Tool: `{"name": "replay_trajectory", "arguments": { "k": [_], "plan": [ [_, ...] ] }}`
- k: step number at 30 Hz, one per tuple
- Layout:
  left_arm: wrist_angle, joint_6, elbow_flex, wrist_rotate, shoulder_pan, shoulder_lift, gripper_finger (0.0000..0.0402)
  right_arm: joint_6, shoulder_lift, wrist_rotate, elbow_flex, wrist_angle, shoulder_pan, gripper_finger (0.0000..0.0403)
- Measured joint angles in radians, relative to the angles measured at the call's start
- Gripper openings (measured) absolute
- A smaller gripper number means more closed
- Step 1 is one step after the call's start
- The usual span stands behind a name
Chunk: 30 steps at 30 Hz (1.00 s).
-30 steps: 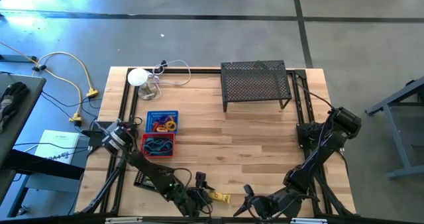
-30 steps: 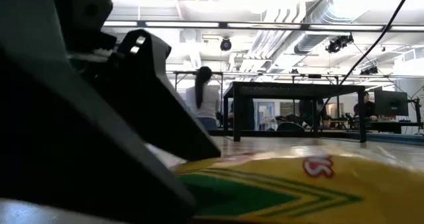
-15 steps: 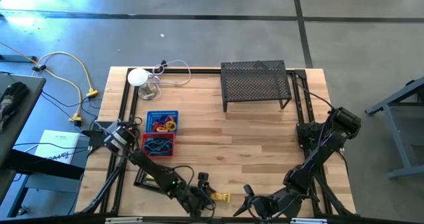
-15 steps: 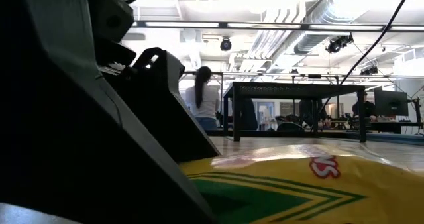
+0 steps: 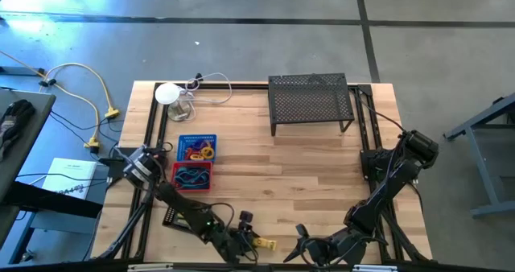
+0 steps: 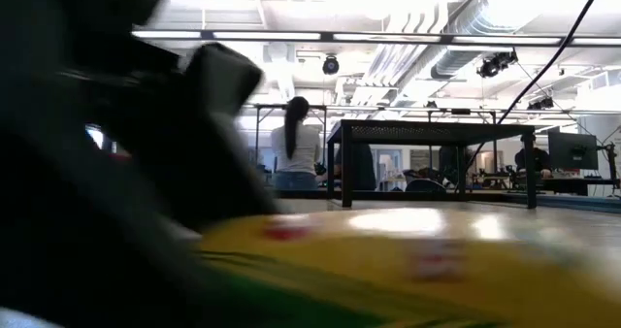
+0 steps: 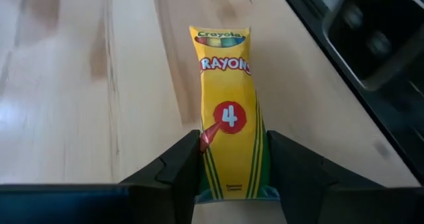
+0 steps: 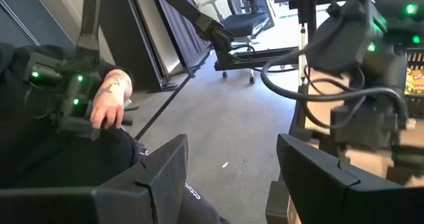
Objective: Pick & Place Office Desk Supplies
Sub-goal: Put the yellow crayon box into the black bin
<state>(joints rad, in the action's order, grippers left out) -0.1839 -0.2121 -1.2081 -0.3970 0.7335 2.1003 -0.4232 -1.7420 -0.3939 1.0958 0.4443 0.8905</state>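
Crayon box (image 5: 263, 243) first: from above, you see this small yellow pack at the near edge of the wooden surface (image 5: 306, 167), right at the tip of your left claw (image 5: 248, 244). Beyond that claw, further up the surface, sit a red tray (image 5: 192, 175) of dark elastic loops and, just past it, a blue tray (image 5: 197, 148) of orange and purple rings. Far beyond, at the back, stand the black mesh shelf (image 5: 311, 101) and a white round device (image 5: 167, 93) with its cable. Your right claw (image 5: 304, 248) waits at the near edge too, just to the right of the crayon box and apart from it.

At surface height, the yellow crayon box (image 6: 388, 270) fills the lower part of the view, blurred, with the dark bulk of the left arm pressed against it on one side. The mesh shelf (image 6: 432, 134) stands far behind, and a person (image 6: 296, 144) stands in the room beyond.

Through the left wrist, your claw (image 7: 232, 164) has both fingers (image 7: 179, 168) flat against the sides of the crayon box (image 7: 227, 118), gripping its near end; the pack points straight out ahead of the claw over the wood.

Through the right wrist, your claw (image 8: 232, 171) stands wide with nothing between its fingers. Past it you see floor, a person's hand (image 8: 109, 98) on a controller, and the other arm off to one side.
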Motion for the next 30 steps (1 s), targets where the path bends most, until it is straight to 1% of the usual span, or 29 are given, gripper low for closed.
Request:
{"name": "replay_trajectory", "arguments": {
  "k": [2,6,9,12,15,18,20,22,24,30],
  "plan": [
    [0.088,-0.037,0.002,0.009,0.007,-0.038,0.0156,-0.003,0.000,0.000,0.000,-0.006,0.000,0.0220],
    [0.300,-0.193,0.005,0.050,0.022,-0.143,0.0157,-0.003,0.000,0.000,0.000,-0.016,0.000,0.0220],
    [0.451,-0.282,0.004,0.078,0.044,-0.239,0.0157,-0.003,0.000,0.000,0.000,-0.023,0.000,0.0220],
    [0.591,-0.334,0.004,0.078,0.074,-0.322,0.0157,-0.002,0.000,0.000,0.000,-0.030,0.000,0.0220],
    [0.728,-0.379,0.003,0.123,0.111,-0.408,0.0158,-0.001,0.000,0.000,0.000,-0.030,-0.002,0.0220],
    [0.911,-0.445,0.003,0.139,0.153,-0.472,0.0158,-0.001,-0.013,0.000,0.000,-0.016,-0.004,0.0220],
    [1.017,-0.512,0.003,0.118,0.180,-0.505,0.0158,0.005,-0.030,0.000,0.000,-0.009,-0.008,0.0220],
    [1.081,-0.567,0.003,0.059,0.220,-0.522,0.0158,0.000,-0.047,-0.001,0.000,-0.004,-0.010,0.0220],
    [1.122,-0.579,0.003,0.009,0.256,-0.527,0.0158,-0.015,-0.067,0.000,0.000,0.006,-0.022,0.0220],
    [1.203,-0.602,0.003,-0.046,0.343,-0.527,0.0158,-0.059,-0.095,0.002,-0.001,0.062,-0.062,0.0220]
  ]
}}
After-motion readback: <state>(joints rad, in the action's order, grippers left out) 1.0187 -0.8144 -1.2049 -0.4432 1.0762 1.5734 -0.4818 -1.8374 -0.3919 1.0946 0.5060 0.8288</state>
